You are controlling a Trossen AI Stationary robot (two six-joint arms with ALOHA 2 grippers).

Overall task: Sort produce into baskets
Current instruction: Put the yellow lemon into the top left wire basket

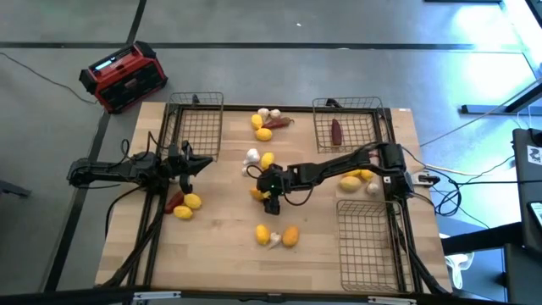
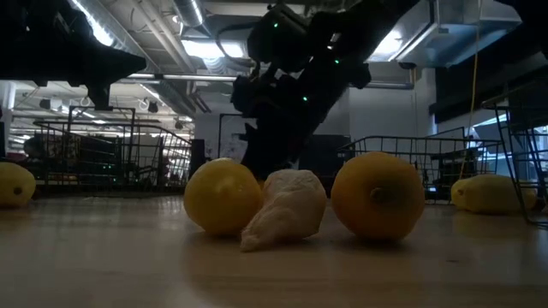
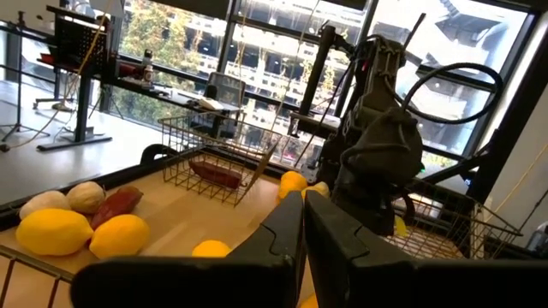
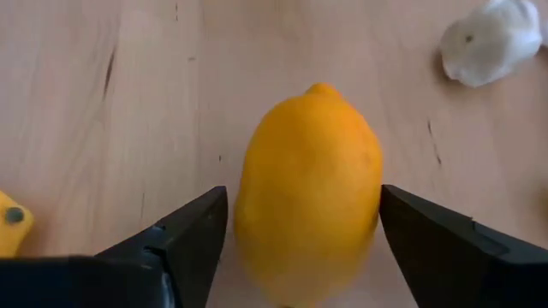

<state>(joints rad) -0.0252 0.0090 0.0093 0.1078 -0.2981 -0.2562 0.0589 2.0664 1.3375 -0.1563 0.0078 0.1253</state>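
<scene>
While both arms are reaching over the wooden table (image 1: pixel 229 246), the scene is laying out like this, nearest first:
Front cluster: a yellow lemon (image 2: pixel 223 196), a white garlic bulb (image 2: pixel 287 208) and an orange lemon (image 2: pixel 378 195) are sitting side by side near the table's front edge, the bulb touching the yellow one
Right gripper (image 4: pixel 295 227): it is hanging low at mid-table with its fingers spread wide, one on each side of an orange fruit (image 4: pixel 310 192) lying on the wood; whether the pads are touching it I cannot tell
Nearby: another white bulb (image 4: pixel 492 41) is lying just beyond that fruit
Left gripper (image 3: pixel 303 231): it is hovering at the table's left side with its fingers pressed together, gripping nothing
Left-side produce: two yellow fruits (image 1: pixel 191 202) and a dark red piece (image 1: pixel 174 202) are lying just in front of the left gripper
Right front basket (image 1: pixel 369 244): it is sitting at the near right corner
Right edge: two yellow fruits (image 1: pixel 354 179) and a bulb (image 1: pixel 372 190) are resting between the two right baskets
Far left basket (image 1: pixel 195 127): it is standing at the far left corner
Far right basket (image 1: pixel 347 127): it is holding one dark red piece (image 1: pixel 337 131)
Far middle: lemons, bulbs and a red piece (image 1: pixel 279 123) are grouped between the two far baskets
</scene>
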